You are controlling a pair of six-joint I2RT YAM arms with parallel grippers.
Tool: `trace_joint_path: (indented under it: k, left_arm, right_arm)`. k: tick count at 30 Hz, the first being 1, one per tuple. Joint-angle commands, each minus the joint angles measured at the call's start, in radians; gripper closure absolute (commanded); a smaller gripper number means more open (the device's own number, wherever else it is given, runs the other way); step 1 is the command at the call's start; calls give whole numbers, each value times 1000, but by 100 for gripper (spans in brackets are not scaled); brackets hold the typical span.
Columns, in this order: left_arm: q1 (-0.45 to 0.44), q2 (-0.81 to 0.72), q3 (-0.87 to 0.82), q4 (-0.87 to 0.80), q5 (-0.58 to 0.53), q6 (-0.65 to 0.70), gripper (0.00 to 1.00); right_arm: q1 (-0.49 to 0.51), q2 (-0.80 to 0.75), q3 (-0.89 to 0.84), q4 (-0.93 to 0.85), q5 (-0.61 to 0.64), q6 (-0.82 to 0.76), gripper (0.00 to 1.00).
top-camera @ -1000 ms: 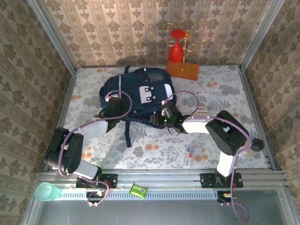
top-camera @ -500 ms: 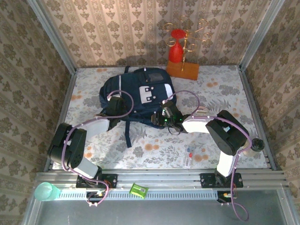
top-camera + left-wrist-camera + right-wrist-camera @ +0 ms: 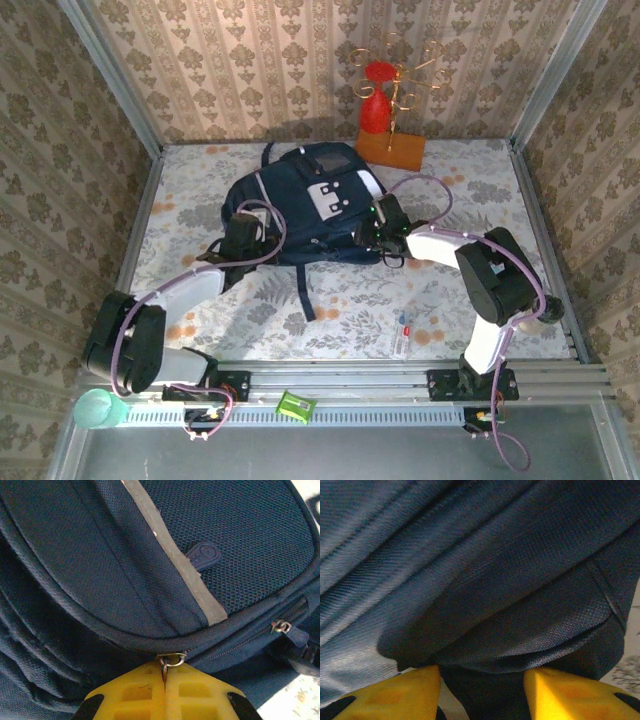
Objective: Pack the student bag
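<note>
Staged robot test booth, wallpapered panels (image 3: 250,70) in metal frame (image 3: 112,75), floral tabletop (image 3: 480,190); mounting rail (image 3: 340,378)

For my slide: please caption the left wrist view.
Left gripper shut on a zipper ring of the navy student bag.

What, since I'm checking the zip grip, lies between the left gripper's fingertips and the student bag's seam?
A metal zipper ring, pinched by the shut left gripper just under the seam of the student bag; the left wrist view shows it.
</note>
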Motion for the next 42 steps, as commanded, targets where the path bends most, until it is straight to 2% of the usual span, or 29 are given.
trace_joint_path:
  k: [1, 2, 7, 10, 14, 21, 26, 29, 34, 37, 38, 42]
  left_arm:
    - [10, -42, -6, -45, 3, 14, 100]
    - [-20, -48, -4, -50, 2, 14, 100]
    - [-39, -77, -21, -45, 14, 16, 100]
    - [-42, -98, -33, -40, 43, 3, 100]
    - [-52, -124, -41, -38, 64, -7, 100]
    - [-88, -138, -67, -38, 61, -11, 100]
    - [-113, -141, -78, -38, 39, -6, 100]
    - [-126, -145, -79, -46, 21, 2, 100]
    - [-133, -157, -75, -119, -69, 52, 100]
    - [-130, -177, -72, -176, -133, 95, 100]
    - [-127, -184, -70, -195, -154, 106, 100]
    - [-103, -218, -64, -255, -216, 145, 100]
  right_arm:
    - [6, -109, 13, -114, -3, -76, 44]
    - [21, -141, -3, -116, -18, -75, 42]
    - [136, -266, -131, -57, -80, 49, 33]
    - [204, -249, -194, 71, -127, 198, 28]
    - [251, -171, -232, 243, -126, 348, 20]
    - [267, -38, -237, 513, -163, 504, 19]
    - [266, 0, -233, 547, -142, 530, 23]
    - [265, 25, -220, 527, -103, 551, 33]
    - [255, 3, -261, 517, -6, 545, 80]
    - [242, -46, -291, 486, 12, 517, 96]
    - [238, -63, -302, 471, 17, 504, 100]
    - [202, -153, -348, 394, 26, 439, 100]
